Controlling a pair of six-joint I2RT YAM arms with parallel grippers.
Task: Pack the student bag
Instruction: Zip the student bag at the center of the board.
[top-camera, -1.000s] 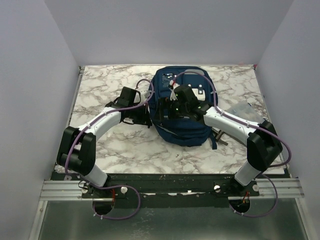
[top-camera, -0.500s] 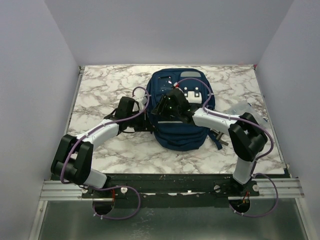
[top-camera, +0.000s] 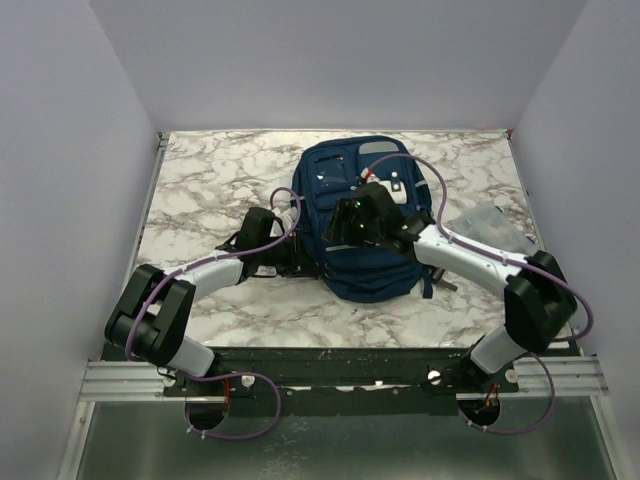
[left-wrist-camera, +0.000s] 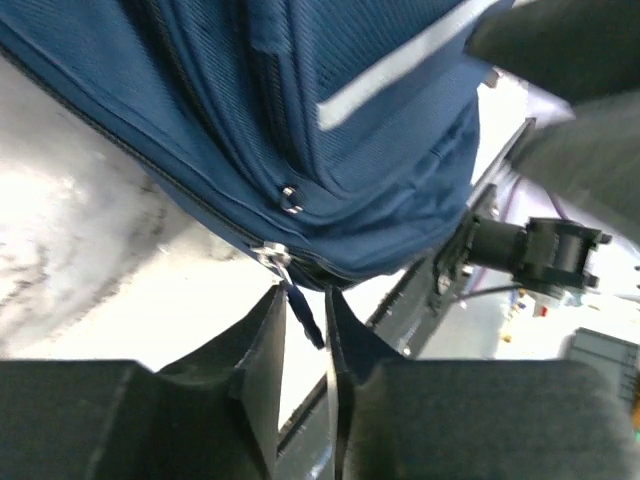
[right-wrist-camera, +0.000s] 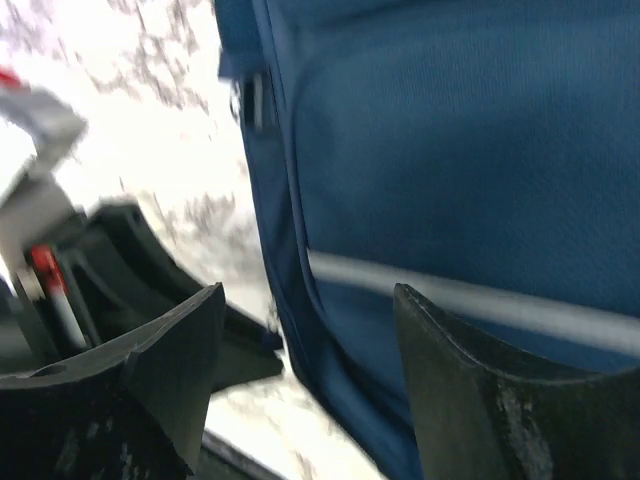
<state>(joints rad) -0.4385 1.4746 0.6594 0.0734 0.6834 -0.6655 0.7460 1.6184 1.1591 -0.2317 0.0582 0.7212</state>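
Note:
The student bag, navy with grey stripes and white buckle clips, lies flat in the middle of the marble table. My left gripper is at the bag's near-left edge. In the left wrist view its jaws are nearly together, with the bag's dark zipper pull between them, hanging from a slider on the bag's side. My right gripper hovers over the bag's front. In the right wrist view it is wide open and empty above the blue fabric and a grey stripe.
A crumpled clear plastic bag lies right of the backpack. A small brown object pokes out by the backpack's near-right corner. The marble table is walled on three sides, with a metal rail along its near edge.
My left gripper has slid nearer along the bag's left edge. My right arm has swung out and its gripper has barely moved over the bag's front. The bag has shifted slightly.

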